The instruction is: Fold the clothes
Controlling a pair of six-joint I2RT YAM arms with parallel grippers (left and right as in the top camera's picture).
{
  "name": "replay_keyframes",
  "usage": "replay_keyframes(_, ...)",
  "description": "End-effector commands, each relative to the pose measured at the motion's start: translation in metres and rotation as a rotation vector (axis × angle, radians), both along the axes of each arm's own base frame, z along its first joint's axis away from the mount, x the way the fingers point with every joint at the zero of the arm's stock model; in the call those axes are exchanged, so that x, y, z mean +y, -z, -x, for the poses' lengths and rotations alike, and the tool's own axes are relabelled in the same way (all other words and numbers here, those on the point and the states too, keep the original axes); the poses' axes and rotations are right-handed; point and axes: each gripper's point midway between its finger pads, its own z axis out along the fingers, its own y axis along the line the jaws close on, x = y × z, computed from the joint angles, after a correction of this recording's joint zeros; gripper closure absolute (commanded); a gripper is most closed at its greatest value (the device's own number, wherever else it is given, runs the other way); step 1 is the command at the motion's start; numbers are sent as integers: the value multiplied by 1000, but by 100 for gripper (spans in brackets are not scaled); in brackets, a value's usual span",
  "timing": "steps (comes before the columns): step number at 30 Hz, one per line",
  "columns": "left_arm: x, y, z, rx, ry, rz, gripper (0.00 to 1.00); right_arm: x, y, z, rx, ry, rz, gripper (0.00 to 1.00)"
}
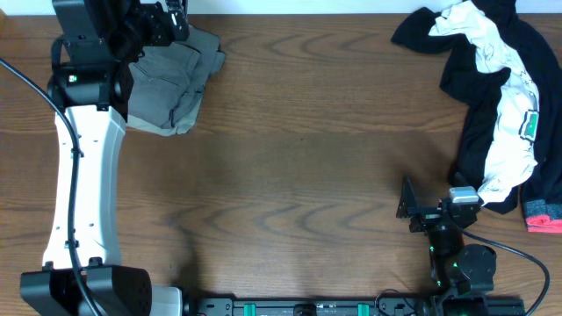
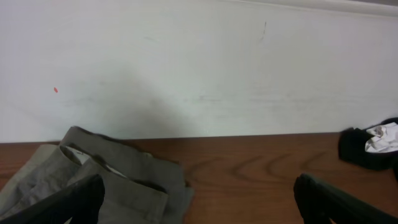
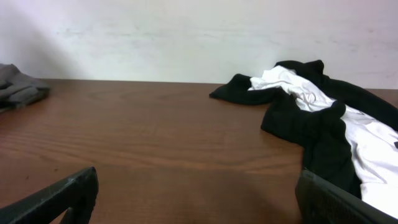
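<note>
Seen from overhead, the mid-grey woven shorts [image 1: 171, 83] lie as a creased, roughly folded bundle at the far left corner of the brown wood-grain table [image 1: 299, 158], with a paler beige edge showing along their near side. The left gripper [image 1: 174, 19], at the end of a long white arm, sits over the far edge of that bundle. At the far right a limp heap of black garments [image 1: 474, 114] is tangled with a crumpled white shirt [image 1: 509, 132], and a black piece with a pink cuff [image 1: 544, 219] lies at its near end. The right gripper [image 1: 407, 202] sits low over bare wood, near the heap but apart from it.

The left wrist view shows the two dark fingers [image 2: 68, 202] spread wide with nothing between them. The grey shorts lie in soft overlapping layers beside the left finger, under a plain white wall [image 2: 199, 62].

The right wrist view shows its matt black fingers [image 3: 62, 196] likewise spread wide and empty over the grained wood. The black and white heap slumps ahead to the right.
</note>
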Motion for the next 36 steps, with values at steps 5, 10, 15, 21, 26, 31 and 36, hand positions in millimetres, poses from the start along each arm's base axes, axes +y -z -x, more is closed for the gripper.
replay_keyframes(5, -1, -2, -1, -2, -1, 16, 2, -1, 0, 0, -1, 5, 11, 1)
replay_keyframes(10, 2, 4, 5, 32, -21, 4, 2, -1, 0, 0, -1, 5, 11, 1)
replay_keyframes(15, 24, 23, 35, 151, -143, -56, 2, -1, 0, 0, -1, 5, 11, 1)
replay_keyframes(21, 33, 55, 77, 160, -206, -87, 2, -1, 0, 0, -1, 5, 11, 1)
replay_keyframes(26, 32, 80, 112, 55, -217, -86, 2, -1, 0, 0, -2, 5, 11, 1)
replay_keyframes(31, 31, 127, 156, -20, -228, -86, 2, -1, 0, 0, -2, 5, 11, 1)
replay_keyframes(36, 28, 171, 194, -100, -231, -82, 2, -1, 0, 0, -1, 5, 11, 1)
